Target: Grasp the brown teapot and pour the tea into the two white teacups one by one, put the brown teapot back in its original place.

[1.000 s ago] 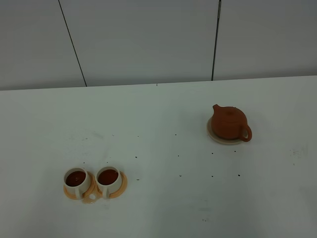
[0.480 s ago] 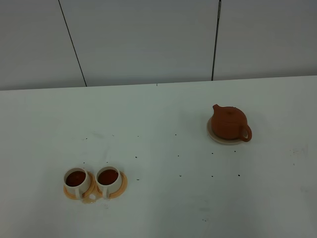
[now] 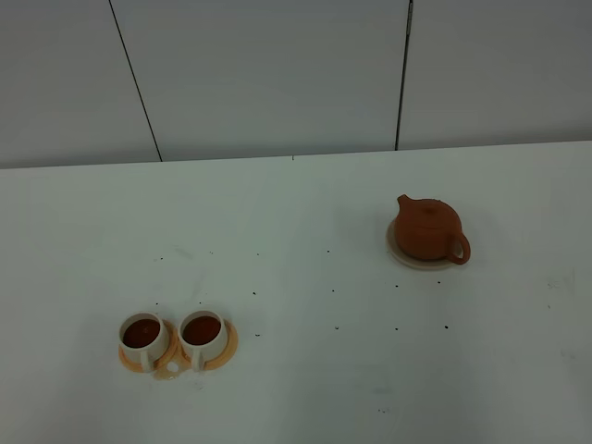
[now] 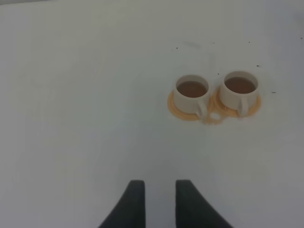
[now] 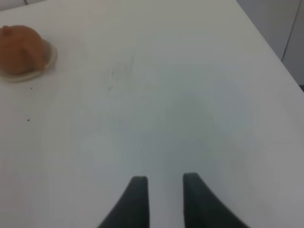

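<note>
- L hand (image 4: 159,199): fingers apart, nothing between them, over bare desk (image 4: 85,95)
- R hand (image 5: 164,197): fingers apart w/ a gap, empty, well away from teapot
- brown teapot (image 3: 428,230) sits upright on beige coaster (image 3: 396,250), right side of desk, lid on
- two white teacups (image 3: 173,337) side by side on orange saucers (image 3: 223,353), front-left, both hold dark tea
- small dark specks on desk btw cups and pot

I see my left gripper (image 4: 159,190) with its fingers apart and empty. My right gripper (image 5: 165,187) also stands parted, holding nothing.
</note>
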{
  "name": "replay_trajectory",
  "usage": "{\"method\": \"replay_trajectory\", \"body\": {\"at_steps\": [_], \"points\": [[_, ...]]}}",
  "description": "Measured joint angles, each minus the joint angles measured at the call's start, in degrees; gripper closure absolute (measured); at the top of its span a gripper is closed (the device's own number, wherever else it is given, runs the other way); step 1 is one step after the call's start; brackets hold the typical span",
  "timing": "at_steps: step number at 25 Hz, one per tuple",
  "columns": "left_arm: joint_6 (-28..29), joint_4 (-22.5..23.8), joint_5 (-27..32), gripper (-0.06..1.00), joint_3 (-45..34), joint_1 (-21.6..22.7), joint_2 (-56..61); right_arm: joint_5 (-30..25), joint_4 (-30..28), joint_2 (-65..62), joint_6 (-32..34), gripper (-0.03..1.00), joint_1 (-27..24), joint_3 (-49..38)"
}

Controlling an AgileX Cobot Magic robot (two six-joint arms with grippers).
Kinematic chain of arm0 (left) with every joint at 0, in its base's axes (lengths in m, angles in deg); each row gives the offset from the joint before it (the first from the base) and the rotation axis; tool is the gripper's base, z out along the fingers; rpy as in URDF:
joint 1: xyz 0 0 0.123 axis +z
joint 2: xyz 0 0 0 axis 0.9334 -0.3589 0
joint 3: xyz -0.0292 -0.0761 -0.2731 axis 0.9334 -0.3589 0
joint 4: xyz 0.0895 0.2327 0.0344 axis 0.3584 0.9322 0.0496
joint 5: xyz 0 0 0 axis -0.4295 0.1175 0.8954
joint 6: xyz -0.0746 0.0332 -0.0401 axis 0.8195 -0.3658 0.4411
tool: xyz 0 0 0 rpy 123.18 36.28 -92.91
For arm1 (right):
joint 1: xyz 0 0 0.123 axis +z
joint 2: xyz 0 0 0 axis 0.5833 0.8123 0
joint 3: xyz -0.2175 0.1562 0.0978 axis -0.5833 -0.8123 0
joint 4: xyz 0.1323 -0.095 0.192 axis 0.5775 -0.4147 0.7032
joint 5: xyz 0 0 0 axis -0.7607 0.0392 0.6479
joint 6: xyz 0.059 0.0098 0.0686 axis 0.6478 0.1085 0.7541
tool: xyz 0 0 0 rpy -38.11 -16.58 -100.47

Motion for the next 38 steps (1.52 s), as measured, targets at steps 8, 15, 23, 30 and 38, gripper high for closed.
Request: {"method": "replay_trajectory", "body": {"at_steps": [8,15,23,30,38], "points": [[0.0,0.0,0.0,0.71,0.0,0.0,0.0,0.0,0.0,0.0,0.0,0.78,0.0,0.0],[-0.06,0.0,-0.05,0.71,0.0,0.0,0.0,0.0,0.0,0.0,0.0,0.78,0.0,0.0],[-0.06,0.0,-0.05,0.71,0.0,0.0,0.0,0.05,0.0,0.0,0.0,0.77,0.0,0.0],[-0.06,0.0,-0.05,0.71,0.0,0.0,0.0,0.05,0.0,0.0,0.0,0.76,0.0,0.0],[-0.06,0.0,-0.05,0.71,0.0,0.0,0.0,0.05,0.0,0.0,0.0,0.75,0.0,0.0]]}}
